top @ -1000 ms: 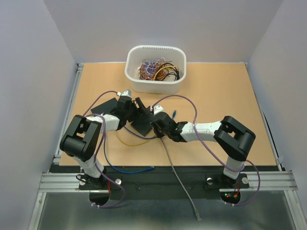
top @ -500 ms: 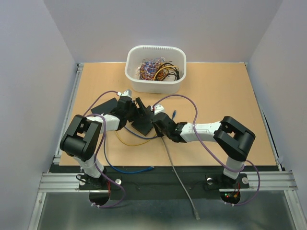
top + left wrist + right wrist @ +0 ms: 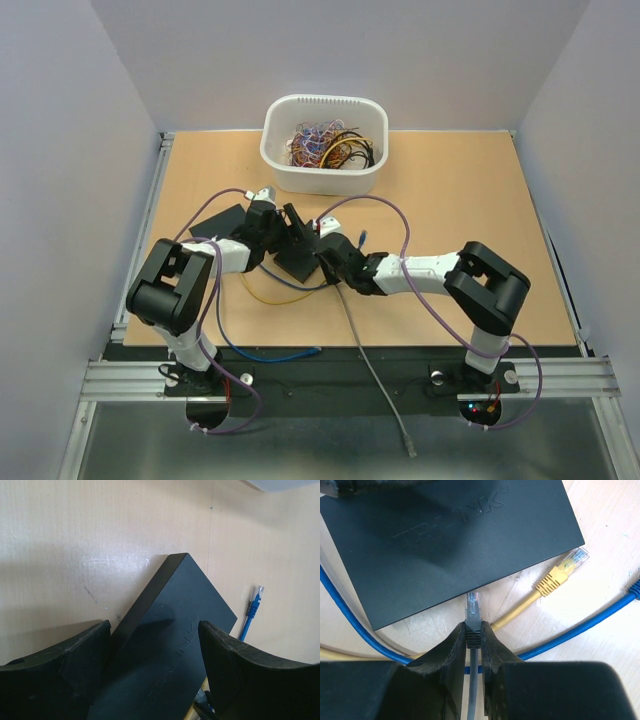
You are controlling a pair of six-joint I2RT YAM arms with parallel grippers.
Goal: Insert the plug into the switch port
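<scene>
The black TP-LINK switch (image 3: 297, 252) lies at the table's centre-left, also in the left wrist view (image 3: 172, 610) and the right wrist view (image 3: 445, 540). My left gripper (image 3: 284, 228) (image 3: 155, 630) has one finger on each side of the switch and grips it. My right gripper (image 3: 331, 262) (image 3: 474, 630) is shut on the boot of a grey network plug (image 3: 473, 607). The plug's clear tip points at the switch's near edge and sits just short of it. The ports on that edge are hidden.
A white bin (image 3: 372, 120) of tangled cables stands at the back. A yellow plug (image 3: 560, 574) and blue cables (image 3: 580, 630) lie by the switch. A blue plug (image 3: 253, 601) lies beyond it. The grey cable (image 3: 375, 372) trails off the front edge. A flat black item (image 3: 216, 220) lies left.
My right gripper has crept up and to the left with the grey plug, closer to the switch. The left gripper and switch have held still.
</scene>
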